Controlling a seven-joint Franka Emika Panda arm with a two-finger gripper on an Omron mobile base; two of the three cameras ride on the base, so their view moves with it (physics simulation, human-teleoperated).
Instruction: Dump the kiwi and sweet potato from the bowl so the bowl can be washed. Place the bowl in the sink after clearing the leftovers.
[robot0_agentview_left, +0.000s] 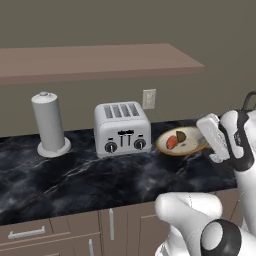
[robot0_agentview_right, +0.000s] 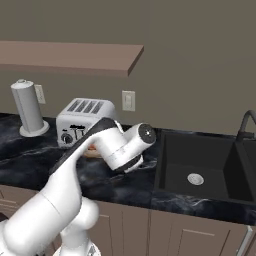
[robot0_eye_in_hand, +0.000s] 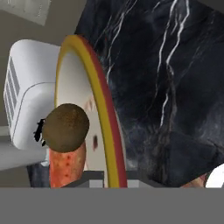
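Observation:
The bowl (robot0_agentview_left: 191, 143), tan-rimmed and cream inside, is tilted just above the black counter, right of the toaster. In it lie the orange-red sweet potato (robot0_agentview_left: 171, 142) and the dark kiwi (robot0_agentview_left: 181, 135). My gripper (robot0_agentview_left: 203, 141) is shut on the bowl's right rim. In the hand view the bowl (robot0_eye_in_hand: 74, 83) stands on edge, its rim running down between my fingertips at the gripper (robot0_eye_in_hand: 111, 179). There the kiwi (robot0_eye_in_hand: 65, 127) rests against the sweet potato (robot0_eye_in_hand: 65, 165). The black sink (robot0_agentview_right: 172, 172) lies to the right. My arm hides most of the bowl (robot0_agentview_right: 91, 149) in the right base view.
A silver toaster (robot0_agentview_left: 122, 129) stands close left of the bowl, with a paper towel holder (robot0_agentview_left: 48, 125) further left. A wall shelf (robot0_agentview_left: 100, 60) hangs above the counter. The dark faucet (robot0_agentview_right: 245, 122) curves over the sink's right side. An outlet (robot0_agentview_left: 149, 99) is on the wall.

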